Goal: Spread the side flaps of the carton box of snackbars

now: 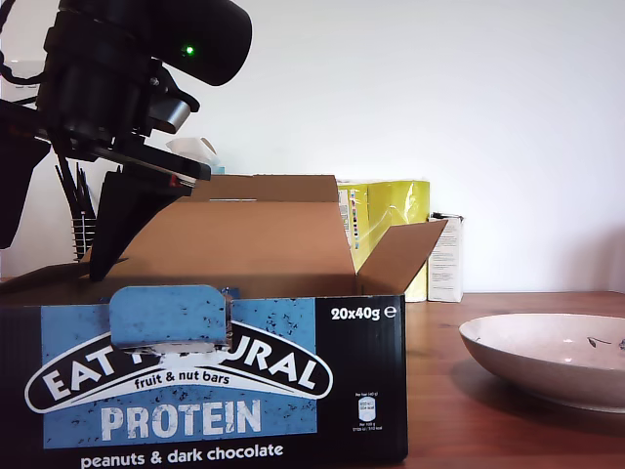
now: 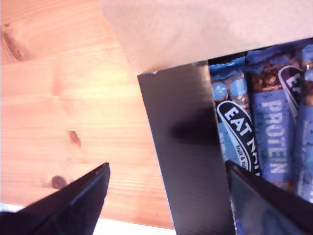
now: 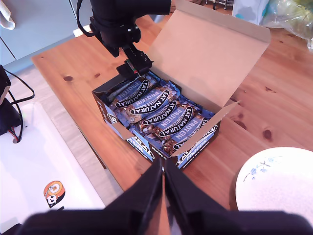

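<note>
The carton box of snackbars (image 1: 195, 391) stands open on the wooden table, its wide lid panel (image 1: 244, 234) upright at the back. Blue bars (image 3: 156, 112) fill it. My first gripper (image 2: 167, 165) is open, its fingers (image 2: 73, 205) either side of a side flap (image 2: 188, 147) that shows its dark face; one finger is over the bars, the other over the table. That arm reaches down at the exterior view's left (image 1: 54, 259). The other side flap (image 1: 400, 256) leans outward, brown side up. My second gripper (image 3: 163, 169) hangs shut and empty high above the box's front.
A pale bowl (image 1: 557, 357) sits on the table at the exterior view's right. A yellow packet (image 1: 386, 210) and a slim white carton (image 1: 446, 256) stand behind the box. Dark utensils in a holder (image 1: 83, 210) are at the back left of that view.
</note>
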`<move>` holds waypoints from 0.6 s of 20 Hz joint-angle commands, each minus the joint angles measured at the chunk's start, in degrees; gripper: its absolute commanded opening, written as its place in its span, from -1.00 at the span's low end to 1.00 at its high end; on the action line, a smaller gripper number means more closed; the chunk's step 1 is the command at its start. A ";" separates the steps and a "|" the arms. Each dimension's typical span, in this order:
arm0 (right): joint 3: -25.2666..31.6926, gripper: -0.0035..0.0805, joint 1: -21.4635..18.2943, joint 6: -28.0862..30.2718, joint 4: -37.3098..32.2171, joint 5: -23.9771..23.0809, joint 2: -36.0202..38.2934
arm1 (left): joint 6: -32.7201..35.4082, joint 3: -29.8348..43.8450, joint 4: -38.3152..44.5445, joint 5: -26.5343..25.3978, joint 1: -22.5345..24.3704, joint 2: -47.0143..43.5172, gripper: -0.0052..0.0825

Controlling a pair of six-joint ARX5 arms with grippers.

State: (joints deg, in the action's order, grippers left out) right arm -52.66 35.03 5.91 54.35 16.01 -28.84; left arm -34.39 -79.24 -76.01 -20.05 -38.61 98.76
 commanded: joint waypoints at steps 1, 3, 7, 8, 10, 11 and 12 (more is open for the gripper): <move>-0.37 -0.95 0.26 0.15 -0.02 0.17 0.13 | 0.15 0.24 -1.16 -1.18 -0.17 0.09 0.67; -0.37 -0.95 0.26 0.15 -0.02 0.17 0.13 | 0.15 0.24 -1.14 -1.49 -0.17 -0.66 0.67; -0.37 -0.95 0.26 0.15 -0.04 0.17 0.13 | 0.35 0.24 -1.16 -1.66 -0.17 -2.86 0.67; -0.37 -0.95 0.26 0.15 -0.04 0.17 0.13 | 0.37 0.24 -1.20 -1.79 -0.17 -3.21 0.67; -0.37 -0.95 0.26 0.15 -0.04 0.17 0.13 | 0.39 0.24 -1.62 -2.14 -0.17 -3.30 0.67; -0.37 -0.95 0.26 0.15 -0.02 0.17 0.13 | 0.39 0.24 -1.70 -2.16 -0.15 -3.30 0.67; -0.37 -0.95 0.26 0.15 -0.02 0.17 0.13 | 0.44 0.24 -1.73 -2.32 -0.15 -3.30 0.67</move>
State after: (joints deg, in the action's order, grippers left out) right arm -52.66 35.03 5.91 54.52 16.01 -28.84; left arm -34.24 -79.24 -77.49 -22.02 -38.89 95.50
